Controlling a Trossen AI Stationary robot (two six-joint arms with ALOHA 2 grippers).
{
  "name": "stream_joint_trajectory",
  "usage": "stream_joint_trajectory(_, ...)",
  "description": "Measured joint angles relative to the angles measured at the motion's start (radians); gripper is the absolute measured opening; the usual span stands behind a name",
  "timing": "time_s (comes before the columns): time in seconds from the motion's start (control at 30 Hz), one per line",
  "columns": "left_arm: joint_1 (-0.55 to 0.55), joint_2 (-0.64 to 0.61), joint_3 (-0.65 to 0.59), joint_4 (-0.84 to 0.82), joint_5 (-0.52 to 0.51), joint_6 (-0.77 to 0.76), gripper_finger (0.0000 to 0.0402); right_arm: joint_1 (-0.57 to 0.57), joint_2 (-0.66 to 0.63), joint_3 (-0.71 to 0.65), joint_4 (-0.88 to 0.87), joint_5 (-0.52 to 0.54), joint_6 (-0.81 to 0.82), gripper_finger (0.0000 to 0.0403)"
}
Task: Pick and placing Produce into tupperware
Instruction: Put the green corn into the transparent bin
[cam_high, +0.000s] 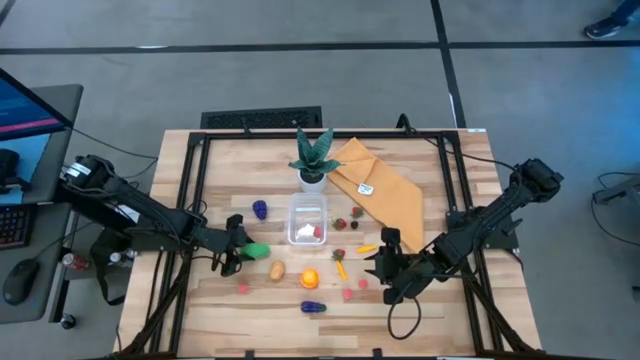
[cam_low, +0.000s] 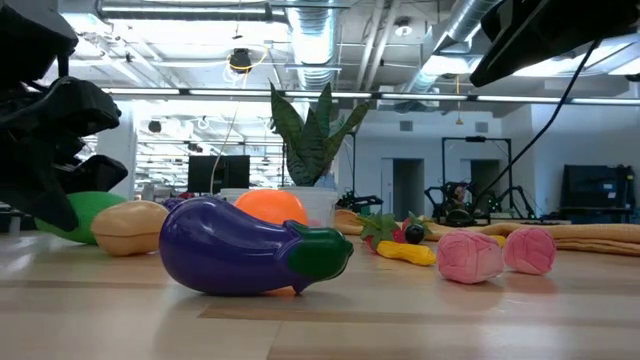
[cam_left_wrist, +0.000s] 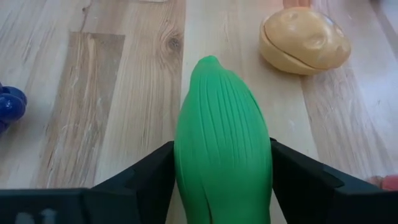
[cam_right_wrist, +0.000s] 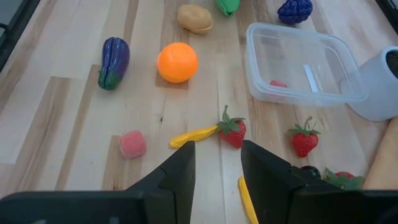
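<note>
A: Where is the left gripper (cam_left_wrist: 222, 186) right now?

B: Low over the bench (cam_high: 215, 190), on its left half. The jaws sit one on each side of a green ribbed vegetable (cam_left_wrist: 221, 146), both flanks right against it, and it lies on the wood.

A: And the tupperware (cam_high: 307, 220)?

B: Mid-bench, just in front of the potted plant (cam_high: 314, 160). It holds a red piece and something white. It stands apart from the green vegetable, which lies to its front left.

A: What lies near that vegetable?

B: A tan potato (cam_left_wrist: 304, 40) just beyond its tip, and a dark blue berry cluster (cam_left_wrist: 9, 106) off to one side.

A: The rest of the produce?

B: Scattered in front of the container and to its right: an orange (cam_right_wrist: 177, 61), a purple eggplant (cam_right_wrist: 113, 61), three strawberries (cam_right_wrist: 233, 130), two yellow peppers (cam_right_wrist: 194, 135), three pink cubes (cam_right_wrist: 132, 144).

A: The right gripper (cam_right_wrist: 217, 171)?

B: Hovering over the bench's right front, jaws parted by a narrow gap with nothing between them. A mustard cloth (cam_high: 378, 190) lies behind it
</note>
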Motion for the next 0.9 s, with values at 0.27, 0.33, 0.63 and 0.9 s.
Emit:
stream_joint_trajectory(0.27, 0.000, 0.000, 0.000, 0.112, 0.000, 0.061, 0.0221, 0.000, 0.000, 0.000, 0.000, 0.000, 0.000, 0.0123)
stream_joint_trajectory(0.33, 0.000, 0.000, 0.000, 0.131, -0.004, 0.070, 0.0212, 0.000, 0.000, 0.000, 0.000, 0.000, 0.000, 0.0123)
stream_joint_trajectory(0.63, 0.000, 0.000, 0.000, 0.142, -0.023, 0.071, 0.0211, 0.000, 0.000, 0.000, -0.001, 0.000, 0.000, 0.0123)
stream_joint_trajectory(0.9, 0.000, -0.001, 0.000, 0.215, -0.055, 0.133, 0.0208, 0.000, 0.000, 0.000, -0.001, 0.000, 0.000, 0.0123)
